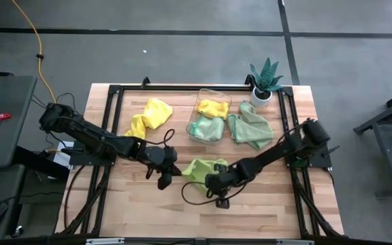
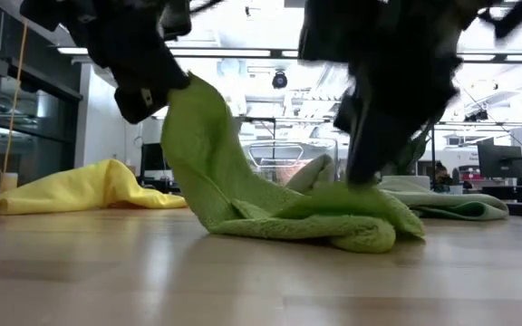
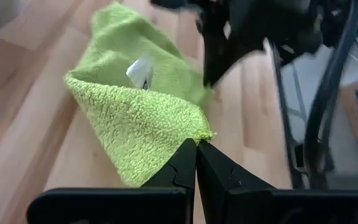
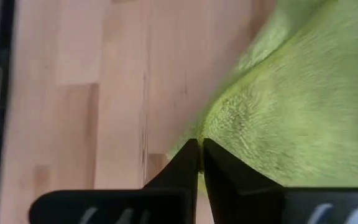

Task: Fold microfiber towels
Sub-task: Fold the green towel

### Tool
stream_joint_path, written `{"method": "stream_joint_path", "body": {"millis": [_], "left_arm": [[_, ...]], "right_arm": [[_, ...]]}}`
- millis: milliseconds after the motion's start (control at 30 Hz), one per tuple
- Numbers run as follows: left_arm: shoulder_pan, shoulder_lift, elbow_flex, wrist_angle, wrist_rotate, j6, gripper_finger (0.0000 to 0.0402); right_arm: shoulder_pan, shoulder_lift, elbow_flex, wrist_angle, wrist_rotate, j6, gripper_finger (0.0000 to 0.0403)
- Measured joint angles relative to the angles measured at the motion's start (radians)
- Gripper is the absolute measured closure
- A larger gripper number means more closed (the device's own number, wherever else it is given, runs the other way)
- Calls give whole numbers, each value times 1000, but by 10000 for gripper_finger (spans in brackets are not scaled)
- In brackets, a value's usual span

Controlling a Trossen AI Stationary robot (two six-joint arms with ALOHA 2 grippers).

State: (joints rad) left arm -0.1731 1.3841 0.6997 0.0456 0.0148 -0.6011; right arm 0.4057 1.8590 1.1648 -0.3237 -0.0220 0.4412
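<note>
A lime green microfiber towel [image 1: 201,168] lies crumpled at the table's middle front. One corner of it is raised by my left gripper [image 1: 177,170], which is shut on it. My right gripper [image 1: 214,180] is shut at the towel's other side, low by the tabletop [image 2: 365,179]. A yellow towel [image 1: 148,114] lies in a heap at the far left. A pale green towel [image 1: 250,129] lies right of the clear bin [image 1: 213,109]. A yellow towel [image 1: 211,107] and a mint towel [image 1: 206,127] sit in the bin. My left gripper pinches a corner of the lime towel [image 3: 199,134] between its two fingertips, coming slanting down from the table's left. The corner is lifted [image 2: 187,89] and the cloth slopes down from it to the table. My right gripper pinches the lime towel's edge [image 4: 211,138] at its fingertips, slanting down from the table's right. That part of the cloth lies low on the bunched towel [image 2: 361,195], which rests on the table.
A spiky potted plant [image 1: 265,83] stands at the far right corner behind the bin. Bare wood stretches along the table's near edge [image 1: 196,218] and at the front left. A black frame runs along the table's sides.
</note>
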Motion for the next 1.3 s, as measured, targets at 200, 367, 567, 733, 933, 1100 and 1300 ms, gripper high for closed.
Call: {"method": "stream_joint_path", "body": {"millis": [200,367,567,733,933,1100,1300], "left_arm": [[38,-131,0,-135,180,54,401],[62,-293,15,-184,225,55,401],[70,-425,108,-311,241,115,401],[70,-461,214,-531,225,230,401],[73,-462,333,-804,82,379,401],[108,-463,439,-944,-36,423,401],[150,-463,540,-1023,-114,520,401]], "right_arm": [[-32,-224,0,-183,14,-79,400],[-84,-422,-1,-264,80,-61,402],[-152,-588,-1,-259,156,4,402],[-179,-669,-1,-293,149,-18,402],[-206,-699,-1,-370,155,-67,403],[-247,-714,20,-438,93,-81,403],[-278,-715,97,-491,77,-89,403]]}}
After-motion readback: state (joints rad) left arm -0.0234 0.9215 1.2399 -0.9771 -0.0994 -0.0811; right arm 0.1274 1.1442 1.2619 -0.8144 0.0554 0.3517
